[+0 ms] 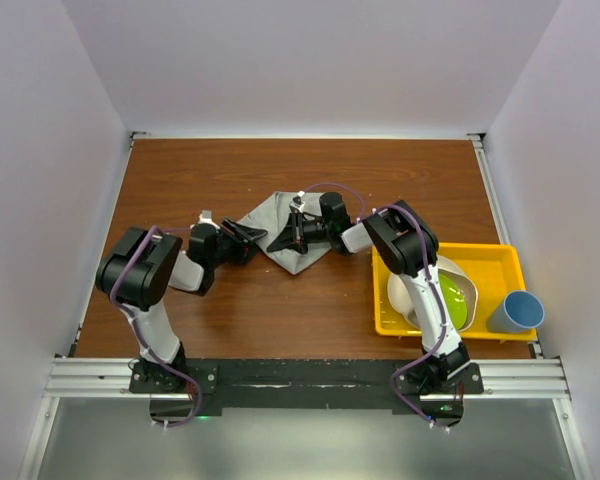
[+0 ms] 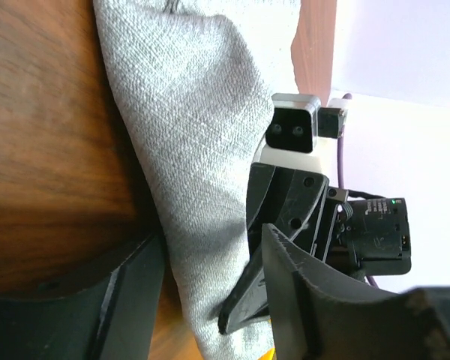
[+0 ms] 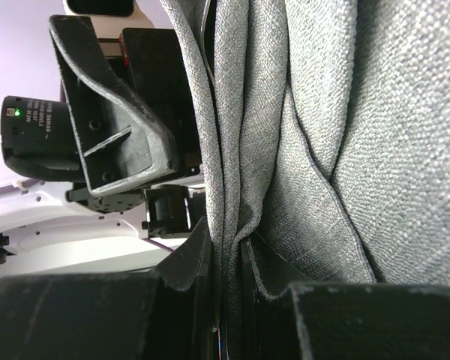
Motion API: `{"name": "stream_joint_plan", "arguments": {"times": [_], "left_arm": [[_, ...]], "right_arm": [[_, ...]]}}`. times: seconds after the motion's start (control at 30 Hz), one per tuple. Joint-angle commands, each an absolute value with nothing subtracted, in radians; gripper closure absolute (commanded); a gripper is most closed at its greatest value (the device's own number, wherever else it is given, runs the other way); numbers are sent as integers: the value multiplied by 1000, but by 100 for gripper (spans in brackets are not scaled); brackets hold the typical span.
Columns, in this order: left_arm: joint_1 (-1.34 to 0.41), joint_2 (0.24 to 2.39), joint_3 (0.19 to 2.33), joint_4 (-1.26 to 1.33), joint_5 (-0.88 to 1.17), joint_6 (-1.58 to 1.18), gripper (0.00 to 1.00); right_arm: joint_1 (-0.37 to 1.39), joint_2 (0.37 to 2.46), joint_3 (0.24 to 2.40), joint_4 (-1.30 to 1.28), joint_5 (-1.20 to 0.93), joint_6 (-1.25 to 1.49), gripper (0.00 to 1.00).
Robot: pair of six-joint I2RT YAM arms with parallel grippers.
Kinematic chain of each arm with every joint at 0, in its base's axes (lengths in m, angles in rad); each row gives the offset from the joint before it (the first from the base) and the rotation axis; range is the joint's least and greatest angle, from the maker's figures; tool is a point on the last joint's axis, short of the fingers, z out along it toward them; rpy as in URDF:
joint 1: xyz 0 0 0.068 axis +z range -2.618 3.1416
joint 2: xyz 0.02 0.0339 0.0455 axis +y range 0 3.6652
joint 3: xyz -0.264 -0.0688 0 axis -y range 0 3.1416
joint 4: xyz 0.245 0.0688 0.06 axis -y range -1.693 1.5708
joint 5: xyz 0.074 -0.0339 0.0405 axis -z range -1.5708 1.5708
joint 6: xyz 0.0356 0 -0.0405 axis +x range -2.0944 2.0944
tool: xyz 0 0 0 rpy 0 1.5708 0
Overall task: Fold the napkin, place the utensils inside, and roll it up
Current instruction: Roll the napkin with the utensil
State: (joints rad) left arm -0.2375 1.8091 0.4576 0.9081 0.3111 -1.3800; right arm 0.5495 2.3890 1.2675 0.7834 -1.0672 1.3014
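The light grey napkin (image 1: 268, 214) lies bunched on the wooden table (image 1: 310, 170), partly lifted between the two arms. My right gripper (image 1: 281, 243) is shut on a gathered fold of the napkin (image 3: 322, 150), and the cloth runs straight down between its jaws (image 3: 231, 251). Facing it from the left, my left gripper (image 1: 251, 238) is open. Its two fingers straddle the napkin's edge (image 2: 195, 135), with cloth and the right gripper's fingertip (image 2: 238, 304) in the gap (image 2: 214, 244). The utensils are out of view.
A yellow tray (image 1: 495, 262) sits at the right side of the table, holding a white bowl (image 1: 410, 292) with a green item (image 1: 452, 300). A blue cup (image 1: 516, 312) stands at the right end inside the tray. White walls enclose the table.
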Motion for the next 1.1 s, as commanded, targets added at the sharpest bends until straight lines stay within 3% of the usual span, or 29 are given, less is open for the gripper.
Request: {"name": "stream_joint_plan", "arguments": {"times": [0.0, 0.2, 0.33, 0.37, 0.47, 0.57, 0.63, 0.83, 0.97, 1.07], "left_arm": [[-239, 1867, 430, 1018, 229, -1347, 47], [-235, 1948, 463, 1144, 268, -1307, 58], [-233, 1980, 454, 1218, 275, -1312, 86], [-233, 1980, 453, 1218, 278, -1309, 88], [-227, 1971, 457, 1191, 301, -1279, 96], [-212, 1971, 468, 1163, 344, -1253, 100], [-201, 1973, 459, 1163, 363, -1246, 100], [-192, 1985, 457, 1160, 399, -1258, 100], [-190, 1968, 472, 1118, 419, -1244, 100], [-189, 1960, 491, 1071, 442, -1221, 100]], "right_arm": [[555, 2401, 1262, 733, -1108, 1309, 100], [555, 2402, 1252, 712, -1120, 1284, 100], [555, 2402, 1253, 675, -1124, 1253, 100], [555, 2402, 1255, 660, -1124, 1241, 100], [551, 2392, 1293, 496, -1120, 1111, 100], [551, 2381, 1426, 44, -1048, 770, 99], [551, 2385, 1546, -219, -1008, 568, 92], [531, 2381, 1640, -334, -974, 473, 68], [526, 2361, 1721, -471, -910, 361, 45], [517, 2341, 1779, -557, -873, 281, 38]]}}
